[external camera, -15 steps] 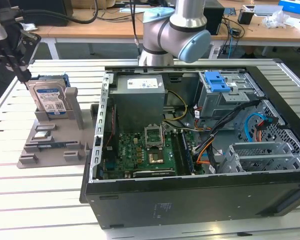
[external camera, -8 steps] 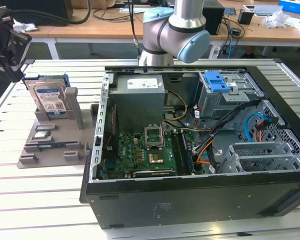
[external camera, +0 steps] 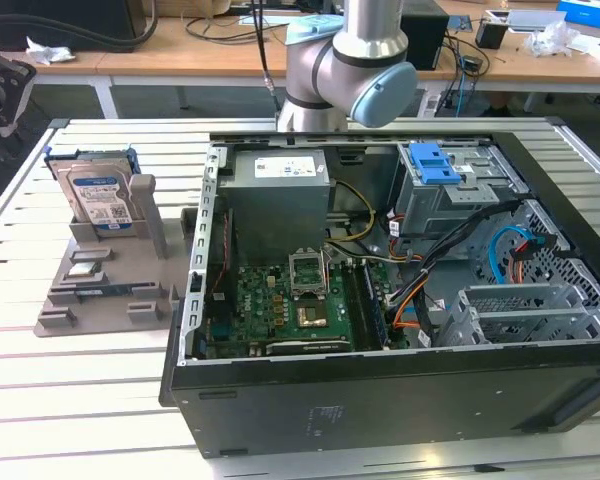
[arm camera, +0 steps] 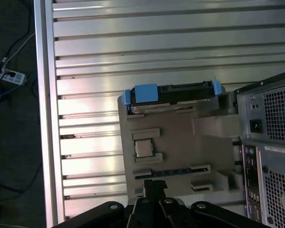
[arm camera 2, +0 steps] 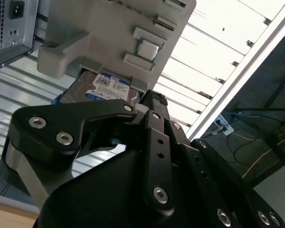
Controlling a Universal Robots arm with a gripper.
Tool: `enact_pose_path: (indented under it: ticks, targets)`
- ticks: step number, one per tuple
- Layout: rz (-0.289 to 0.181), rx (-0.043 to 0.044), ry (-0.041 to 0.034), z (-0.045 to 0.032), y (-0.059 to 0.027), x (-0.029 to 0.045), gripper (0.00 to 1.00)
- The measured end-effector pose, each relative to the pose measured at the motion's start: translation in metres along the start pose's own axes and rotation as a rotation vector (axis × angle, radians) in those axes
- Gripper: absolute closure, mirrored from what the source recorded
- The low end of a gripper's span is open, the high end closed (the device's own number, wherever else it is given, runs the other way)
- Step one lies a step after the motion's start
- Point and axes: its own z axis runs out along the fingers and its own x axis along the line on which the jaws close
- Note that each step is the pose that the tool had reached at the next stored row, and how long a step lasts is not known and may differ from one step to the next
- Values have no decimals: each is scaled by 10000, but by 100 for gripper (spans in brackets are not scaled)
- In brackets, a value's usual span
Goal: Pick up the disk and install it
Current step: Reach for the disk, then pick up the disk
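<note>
The disk (external camera: 98, 196) stands on edge in a grey holder (external camera: 100, 300) on the slatted table, at the exterior view's left of the open computer case (external camera: 380, 300). It is silver with a white-and-blue label and a blue bracket. In the first wrist view the disk (arm camera: 173, 94) shows its top edge, well apart from my gripper (arm camera: 154, 184). In the second wrist view the disk (arm camera 2: 104, 88) lies just beyond my gripper (arm camera 2: 153, 99). The black fingers are shut together with nothing between them.
The holder (arm camera: 180, 137) also carries a small square chip (arm camera: 143, 148) and a dark memory stick (arm camera: 173, 171). The case's rear panel (arm camera: 270, 142) stands close beside the holder. Inside the case are a grey power-supply box (external camera: 278, 200) and a drive cage with a blue latch (external camera: 430, 165).
</note>
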Motion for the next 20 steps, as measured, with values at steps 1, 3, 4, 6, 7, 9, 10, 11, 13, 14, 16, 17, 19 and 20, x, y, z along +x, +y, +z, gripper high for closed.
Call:
enact_pose_path:
  ticks: [1, 3, 4, 6, 7, 9, 10, 11, 13, 14, 16, 17, 19, 20]
  targets:
    - [-2, 1, 1, 6, 66, 5, 89]
    - [0, 0, 0, 19, 187, 15, 89]
    - [-1, 0, 1, 22, 216, 18, 89]
    - [-1, 0, 0, 25, 236, 19, 89]
    - [-2, 0, -1, 25, 236, 19, 89]
    - [-2, 0, 0, 25, 237, 19, 89]
    - [-2, 1, 1, 25, 237, 19, 89]
    - [-2, 0, 0, 25, 237, 19, 89]
    - [-2, 0, 0, 25, 238, 19, 89]
    - [-2, 0, 0, 25, 238, 19, 89]
    - [-2, 0, 0, 25, 238, 19, 89]
    - [-1, 0, 0, 25, 239, 19, 89]
    - [-1, 0, 0, 25, 239, 20, 89]
    - [-2, 0, 0, 25, 239, 19, 89]
